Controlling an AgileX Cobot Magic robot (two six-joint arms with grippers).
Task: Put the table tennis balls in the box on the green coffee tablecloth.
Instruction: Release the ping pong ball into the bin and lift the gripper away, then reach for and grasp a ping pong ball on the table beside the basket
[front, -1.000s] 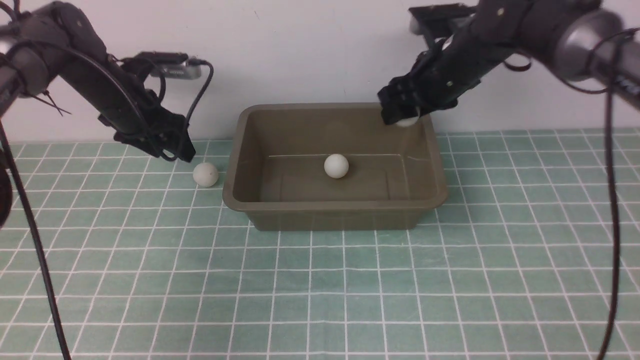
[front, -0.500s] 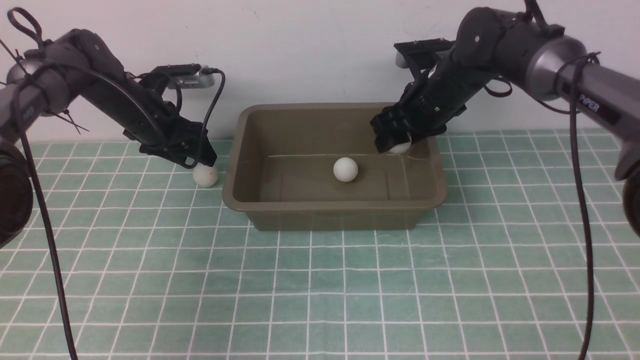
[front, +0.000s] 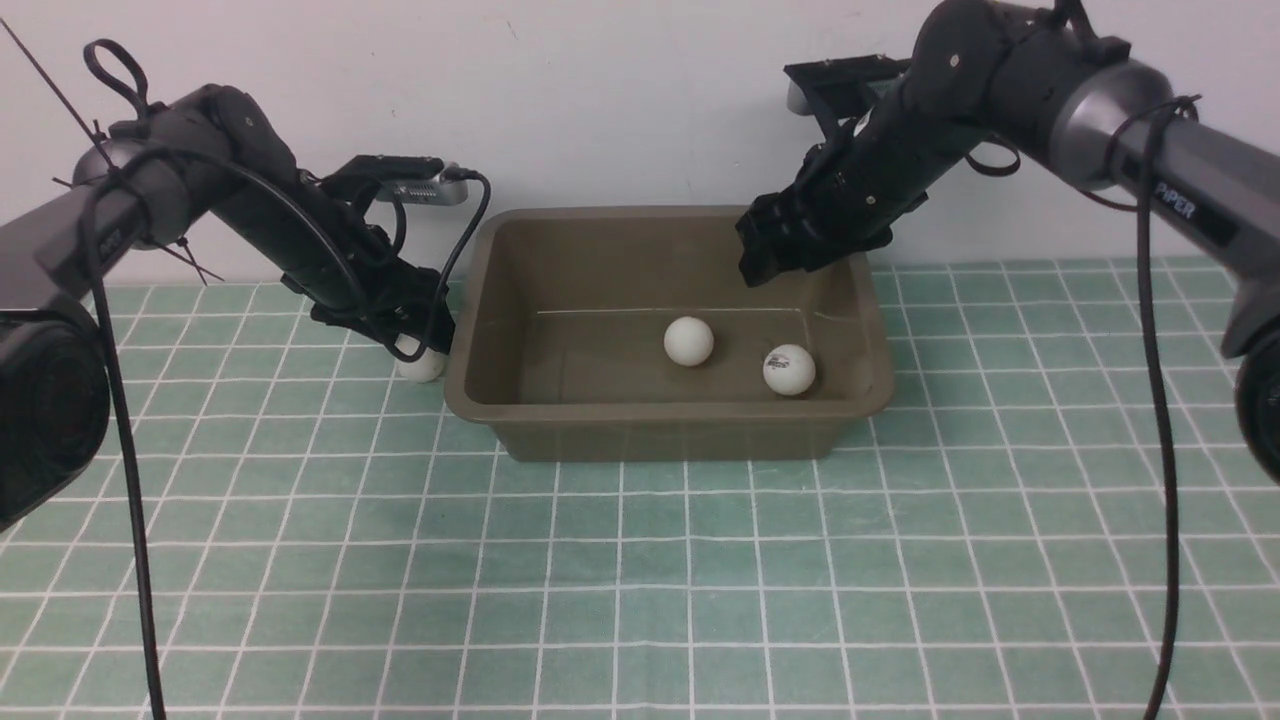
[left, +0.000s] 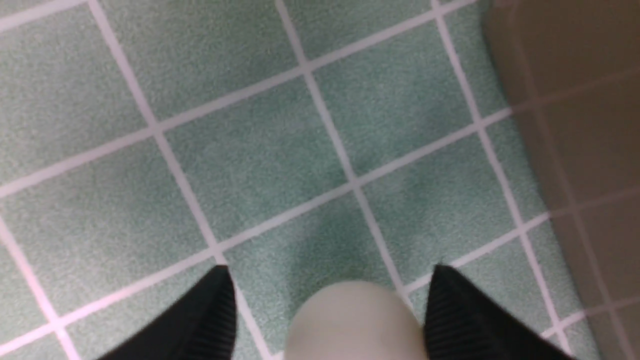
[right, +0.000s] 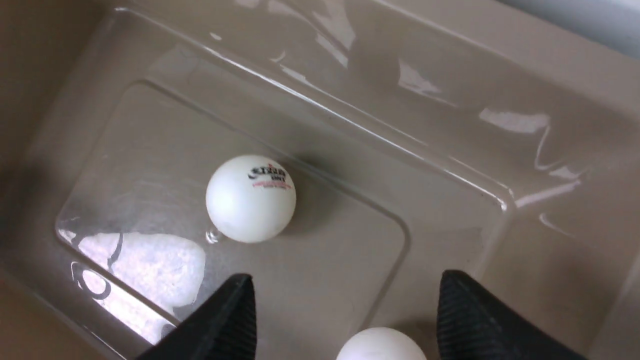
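The olive-brown box (front: 670, 440) stands on the green coffee tablecloth (front: 640, 580). Two table tennis balls lie inside it, one near the middle (front: 689, 341) and one with a dark mark (front: 789, 369) at the front right. My right gripper (front: 770, 262) hangs open and empty over the box's back right; its wrist view shows a printed ball (right: 250, 198) and another ball (right: 380, 346) below the right gripper (right: 346, 275). A third ball (front: 420, 367) rests on the cloth left of the box. My left gripper (front: 418, 340) is open and straddles this ball (left: 352, 320).
The box's left wall (left: 575, 100) rises close beside my left gripper (left: 330, 270) on the cloth (left: 250, 150). A white wall runs behind the box. Cables hang from both arms.
My right gripper opened and let its ball drop; that ball now lies in the box's front right. My left gripper came down and rightward until its fingers stood around the ball on the cloth.
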